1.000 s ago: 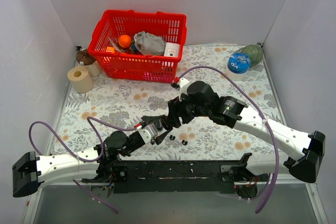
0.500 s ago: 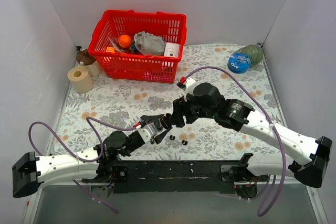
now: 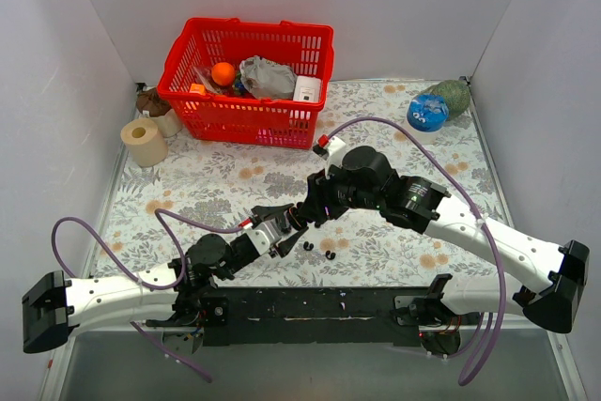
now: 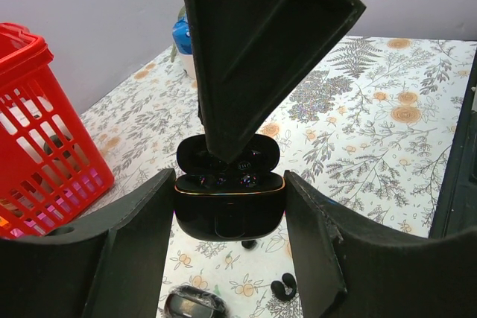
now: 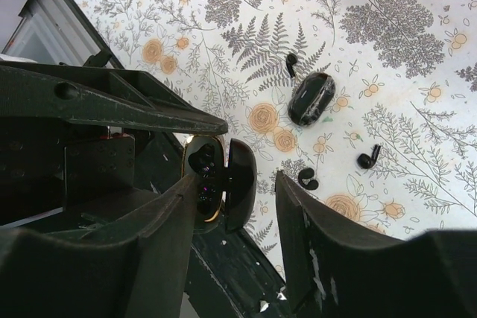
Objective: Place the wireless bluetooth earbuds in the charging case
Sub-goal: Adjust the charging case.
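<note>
My left gripper [image 3: 282,224] is shut on the black charging case [image 4: 229,210], held above the table with its lid [image 5: 240,184] open and the sockets showing. My right gripper [image 3: 313,208] is open and empty, right over the case. One of its fingers [image 4: 253,50] hangs above the open case, and the lid lies between its fingers in the right wrist view. Tiny black earbuds lie on the floral table: one [image 5: 307,178] near the case, one [image 5: 367,158] farther off, one [image 5: 291,59] beside a larger black rounded piece [image 5: 311,98]. Two show in the top view [image 3: 308,246] [image 3: 330,255].
A red basket [image 3: 249,77] with several items stands at the back left. A paper roll [image 3: 144,141] is left of it. A blue ball [image 3: 427,112] and a green object [image 3: 453,96] sit at the back right. A black rail [image 3: 310,309] runs along the near edge.
My right arm swung slightly right and back again; its gripper stays over the open case. My left gripper keeps holding the case in the same place.
</note>
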Tool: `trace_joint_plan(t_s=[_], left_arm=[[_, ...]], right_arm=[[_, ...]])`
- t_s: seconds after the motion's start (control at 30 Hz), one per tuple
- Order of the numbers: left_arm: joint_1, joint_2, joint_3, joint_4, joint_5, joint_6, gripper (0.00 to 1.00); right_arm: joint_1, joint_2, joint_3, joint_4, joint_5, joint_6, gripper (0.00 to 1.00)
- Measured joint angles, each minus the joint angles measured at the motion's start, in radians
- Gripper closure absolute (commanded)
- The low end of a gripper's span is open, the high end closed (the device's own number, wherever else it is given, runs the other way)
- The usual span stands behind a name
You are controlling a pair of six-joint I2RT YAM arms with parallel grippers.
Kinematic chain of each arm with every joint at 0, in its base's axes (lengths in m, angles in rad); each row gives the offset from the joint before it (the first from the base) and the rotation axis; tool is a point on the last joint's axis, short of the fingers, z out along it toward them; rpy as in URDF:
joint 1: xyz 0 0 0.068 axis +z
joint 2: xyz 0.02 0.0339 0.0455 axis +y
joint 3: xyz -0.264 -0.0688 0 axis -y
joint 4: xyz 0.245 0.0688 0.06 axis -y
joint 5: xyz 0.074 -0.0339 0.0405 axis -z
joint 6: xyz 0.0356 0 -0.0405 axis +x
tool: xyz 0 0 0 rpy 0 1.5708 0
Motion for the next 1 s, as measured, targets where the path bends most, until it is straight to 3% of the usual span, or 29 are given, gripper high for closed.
trace_joint_plan(t_s=[0.53,0.63,0.8,0.87,0.93,0.97,1.0], left_arm=[[0.000,-0.007,-0.001,0.012,-0.001,-0.003,1.00],[0.000,-0.008,-0.001,0.008,-0.001,-0.005,1.00],[0.000,-0.016,-0.004,0.005,-0.005,-0.007,1.00],[0.000,-0.016,-0.004,0.004,-0.005,-0.008,0.99],[0.000,-0.016,-0.004,0.002,-0.008,-0.014,0.88],[0.000,-0.016,-0.004,0.001,-0.009,-0.019,0.69],[0.000,-0.016,-0.004,0.000,-0.012,-0.024,0.56]], right_arm=[[-0.003,0.018,-0.014,0.037,-0.012,0.021,0.59],[-0.007,0.018,-0.021,0.045,-0.016,0.026,0.69],[-0.011,0.018,-0.027,0.050,-0.019,0.029,0.97],[-0.011,0.018,-0.031,0.049,-0.018,0.027,0.99],[-0.011,0.018,-0.031,0.046,-0.013,0.026,0.99],[-0.011,0.018,-0.031,0.044,-0.010,0.024,0.99],[-0.011,0.018,-0.031,0.042,-0.007,0.021,0.99]])
